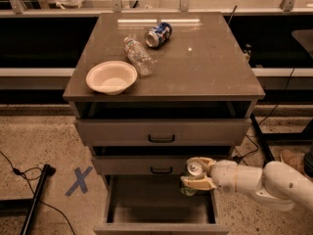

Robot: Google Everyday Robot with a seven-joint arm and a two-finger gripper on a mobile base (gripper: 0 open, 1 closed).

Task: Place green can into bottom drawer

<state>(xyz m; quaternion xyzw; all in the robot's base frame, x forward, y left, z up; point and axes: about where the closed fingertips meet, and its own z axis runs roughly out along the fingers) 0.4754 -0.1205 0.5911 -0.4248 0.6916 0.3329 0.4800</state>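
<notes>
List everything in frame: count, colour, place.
cabinet: 1, grey-brown, centre
bowl: 1, white, cabinet top, front left
bottle: 1, clear, lying beside bowl
blue can: 1, blue, lying at rear of top
bottom drawer: 1, grey, open
green can: 1, green, silver top, held over bottom drawer's right rear
tape X: 1, blue, floor left
gripper: 1, pale, shut on green can
arm: 1, white, from right

The green can (pixel 196 168), silver top up, stands upright, clamped in the gripper (pixel 195 175) at the 2 o'clock corner of the bottom drawer (pixel 156 203), which is pulled out, its grey inside showing.
</notes>
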